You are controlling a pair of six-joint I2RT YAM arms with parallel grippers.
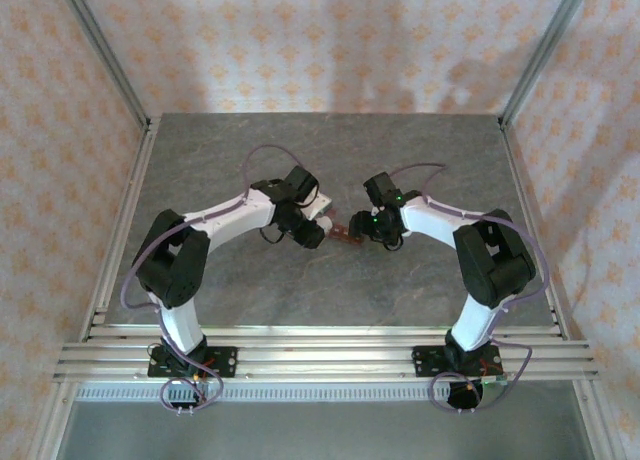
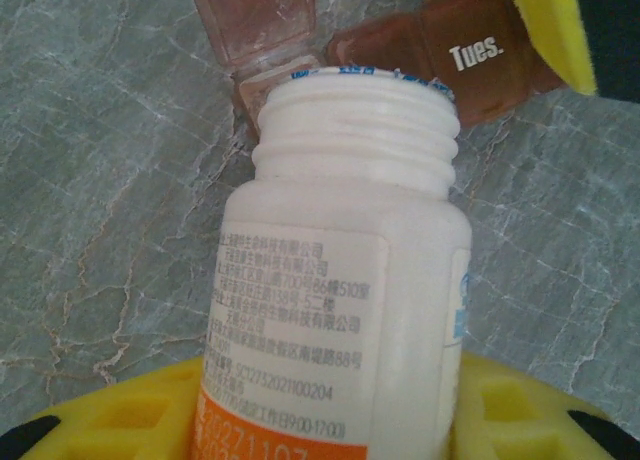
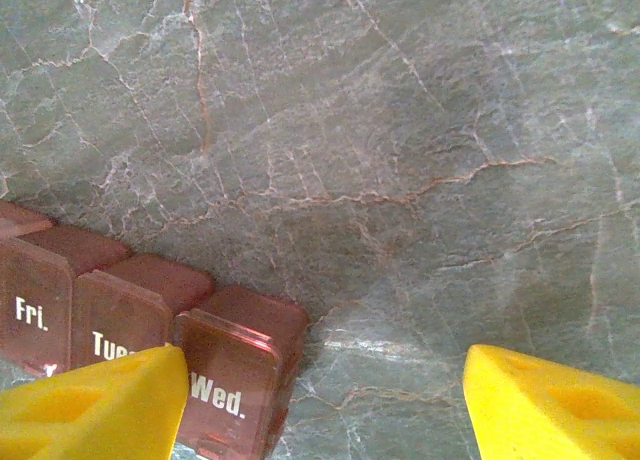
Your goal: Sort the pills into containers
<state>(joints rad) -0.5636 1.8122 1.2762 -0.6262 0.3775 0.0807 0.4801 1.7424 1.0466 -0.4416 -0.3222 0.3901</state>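
A: Since the grey stone table [image 1: 400,160] is the biggest thing here, where on it are the containers [image 1: 345,234]?

B: Around its middle. They are a reddish-brown strip of joined boxes lying flat on the stone, and both arms meet there. The left arm [image 1: 225,220] comes to one end of the containers, the right arm [image 1: 445,225] to the other.

A: What has the left claw [image 1: 312,235] got?

B: A white bottle [image 2: 340,280]. The claw's yellow fingers [image 2: 120,420] are closed on the bottle's lower body, with the printed label facing the wrist camera. The bottle points at the containers, and its open threaded mouth is just beside their end box.

A: And the right claw [image 3: 327,370]?

B: It is spread wide and holds nothing. One yellow finger [image 3: 100,405] lies over the containers at the boxes marked "Tues." and "Wed."; I cannot tell whether it presses on them. The other finger [image 3: 550,400] is well apart from the containers, above bare stone.

A: Are the containers shut?

B: The box nearest the bottle's mouth has its clear lid [image 2: 255,20] swung upright. The boxes marked "Tues." [image 2: 476,55], "Wed." [image 3: 217,395] and "Fri." [image 3: 30,315] have their lids down. The bottle's neck hides the inside of the open box.
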